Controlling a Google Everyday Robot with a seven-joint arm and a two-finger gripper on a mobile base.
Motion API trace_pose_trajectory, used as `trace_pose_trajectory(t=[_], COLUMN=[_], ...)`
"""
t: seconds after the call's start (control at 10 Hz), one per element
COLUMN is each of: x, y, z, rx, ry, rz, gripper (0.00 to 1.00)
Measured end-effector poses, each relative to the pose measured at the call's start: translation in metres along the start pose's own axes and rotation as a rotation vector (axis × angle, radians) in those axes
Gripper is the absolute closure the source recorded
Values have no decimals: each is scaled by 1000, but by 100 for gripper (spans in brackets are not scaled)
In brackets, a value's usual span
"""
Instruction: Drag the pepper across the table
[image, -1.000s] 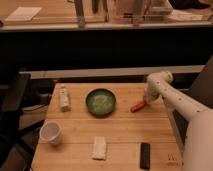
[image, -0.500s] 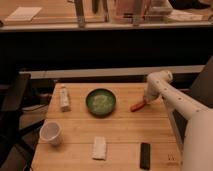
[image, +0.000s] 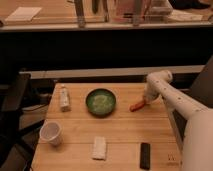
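The pepper (image: 136, 106) is a small orange-red tapered vegetable lying on the light wooden table (image: 125, 131), right of the green bowl (image: 100, 102). My gripper (image: 145, 100) hangs from the white arm at the table's right side, right at the pepper's right end and seemingly touching it. The arm's wrist hides the fingers.
A small bottle (image: 64, 97) lies at the left, a white paper cup (image: 51, 133) at the front left, a white packet (image: 100, 148) at the front middle, a black rectangular object (image: 145, 155) at the front right. A dark chair (image: 12, 107) stands left of the table.
The pepper and my gripper have not moved; the rest of the table is unchanged.
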Motion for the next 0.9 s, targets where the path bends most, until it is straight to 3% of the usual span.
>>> trace_pose_trajectory(t=[0.9], x=[-6], y=[0], z=[-1], rx=[-8], ry=[-7], rz=[29], gripper=[100])
